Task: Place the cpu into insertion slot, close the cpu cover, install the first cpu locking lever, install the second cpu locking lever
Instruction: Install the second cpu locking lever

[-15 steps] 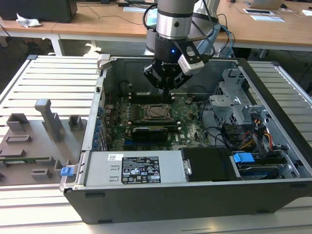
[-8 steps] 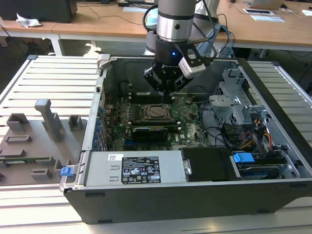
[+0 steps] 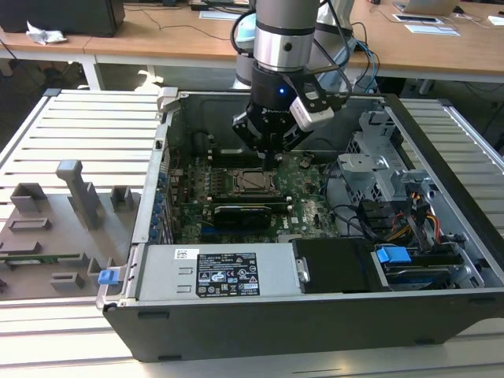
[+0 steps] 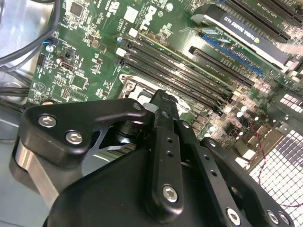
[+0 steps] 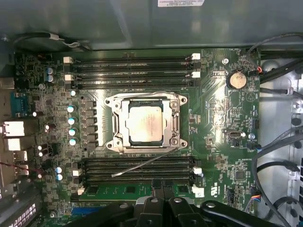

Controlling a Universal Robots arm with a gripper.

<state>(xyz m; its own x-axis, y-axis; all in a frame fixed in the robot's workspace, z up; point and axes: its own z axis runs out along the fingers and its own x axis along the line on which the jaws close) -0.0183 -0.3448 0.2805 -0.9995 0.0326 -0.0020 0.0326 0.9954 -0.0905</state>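
One lever (image 5: 142, 166) sticks out free beside the cover (image 5: 144, 124), down over cpu (image 5: 144, 125). My gripper (image 5: 163, 189) hovers nearby, clenched, empty.

Silver-grey arm (image 3: 283, 31), black claw (image 3: 270, 153) (silver screws), seemingly white wrist module (image 3: 312, 110).

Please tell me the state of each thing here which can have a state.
cpu: seated in the insertion slot.
cpu cover: closed flat over the cpu.
locking lever: loose, sticking out across the memory slots.
computer case: open.
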